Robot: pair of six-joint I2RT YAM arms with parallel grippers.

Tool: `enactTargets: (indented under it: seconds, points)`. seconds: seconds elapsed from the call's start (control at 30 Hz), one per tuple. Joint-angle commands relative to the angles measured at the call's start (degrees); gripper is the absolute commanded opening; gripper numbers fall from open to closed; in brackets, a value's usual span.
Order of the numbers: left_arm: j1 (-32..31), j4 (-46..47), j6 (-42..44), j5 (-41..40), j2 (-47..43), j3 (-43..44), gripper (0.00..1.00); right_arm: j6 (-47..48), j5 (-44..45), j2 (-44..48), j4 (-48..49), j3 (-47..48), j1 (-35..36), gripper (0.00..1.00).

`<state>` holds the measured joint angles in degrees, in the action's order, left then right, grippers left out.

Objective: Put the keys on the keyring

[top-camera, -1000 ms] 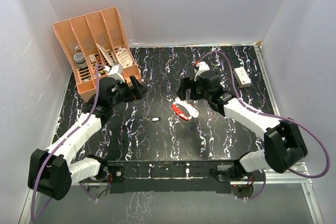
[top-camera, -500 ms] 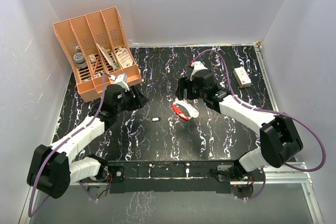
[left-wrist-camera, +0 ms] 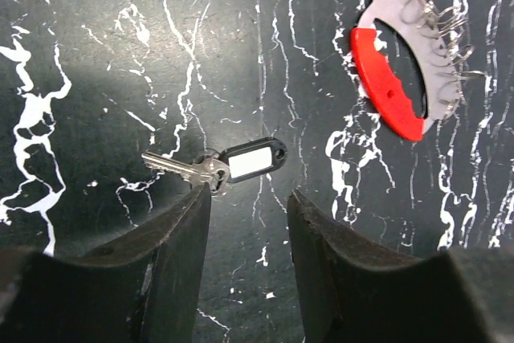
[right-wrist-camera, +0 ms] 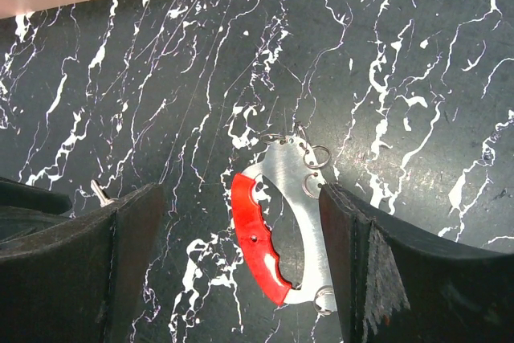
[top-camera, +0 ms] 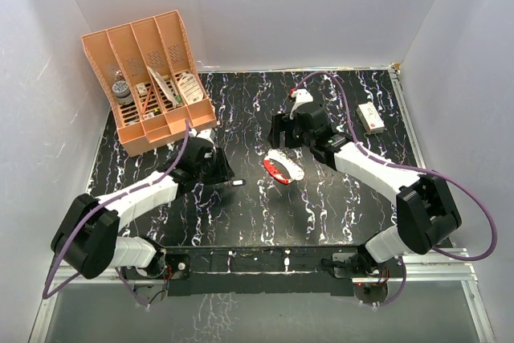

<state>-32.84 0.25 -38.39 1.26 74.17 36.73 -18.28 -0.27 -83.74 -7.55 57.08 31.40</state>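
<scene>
The key (left-wrist-camera: 215, 166), a silver key with a black tag with a white middle, lies flat on the black marbled table; it shows as a tiny dark piece in the top view (top-camera: 238, 182). My left gripper (left-wrist-camera: 249, 198) is open just short of it, its left fingertip (left-wrist-camera: 189, 222) near the key's head. The keyring (right-wrist-camera: 277, 222), a silver oval loop with a red crescent grip and several small rings, lies flat (top-camera: 282, 167). My right gripper (right-wrist-camera: 241, 198) is open above it, one finger on each side.
An orange divided organizer (top-camera: 152, 78) with small items stands at the back left. A small white box (top-camera: 370, 118) lies at the back right. White walls close in the table (top-camera: 321, 206) on three sides.
My left arm has swung right and forward from the organizer to the key. My right gripper has shifted slightly back over the keyring.
</scene>
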Motion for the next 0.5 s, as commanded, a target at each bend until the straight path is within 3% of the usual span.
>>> enactTargets:
  seconds: [0.0,0.47]
  points:
    - [-0.5,-1.0,-1.6,-2.4,0.2,0.9,0.40,0.1,1.1,1.2,2.7,1.0,0.0,0.77]
    - [-1.5,1.6,-3.0,-2.9,6.5,0.5,0.37,0.5,3.2,3.6,2.5,-0.8,0.0,0.78]
